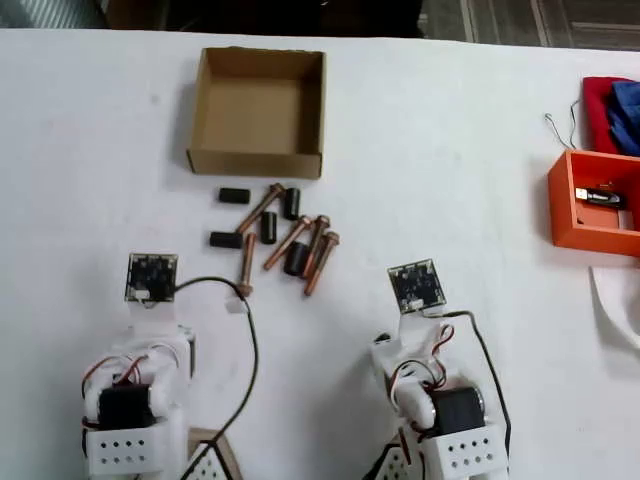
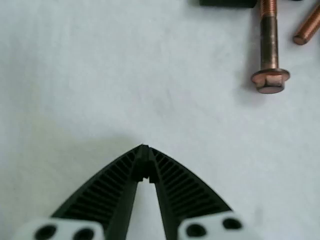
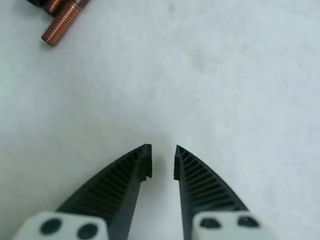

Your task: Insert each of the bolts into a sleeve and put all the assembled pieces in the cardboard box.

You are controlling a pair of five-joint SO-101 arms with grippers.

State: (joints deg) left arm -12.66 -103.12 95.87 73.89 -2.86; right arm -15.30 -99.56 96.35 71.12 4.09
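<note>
Presently, the left gripper (image 2: 144,150) is closed tip to tip on nothing and hangs over the bare white table (image 2: 75,75). The right gripper (image 3: 162,159) stands with a narrow gap at its tips, and nothing lies between them.

Nearest the left gripper lies a copper-coloured flanged hex-head bolt (image 2: 269,45), head end toward the gripper. A short black cylindrical sleeve (image 2: 227,2) lies just beside its threaded end. A threaded bolt tip (image 3: 60,22) lies well apart from the right gripper.

In the high view, the bolts (image 1: 290,243) and sleeves (image 1: 268,227) lie flat in a loose cluster, between the arms and the open brown cardboard box (image 1: 255,162). As far as we can tell, no bolt is seated in a sleeve yet.

Handling notes, as we judge them:
- Bolts — rigid metal, dense for their bulk, not fragile. The round shank will roll. We would grip across the plain shank just below the flange, leaving the threaded end free to enter a bore.
- Sleeves — light, stiff and smooth, so they slide or roll easily. We would grip across the outer wall at mid-length, keeping both bore openings unobstructed.
- Several bolts touch or lie close together, so we would take an outlying piece first.
</note>
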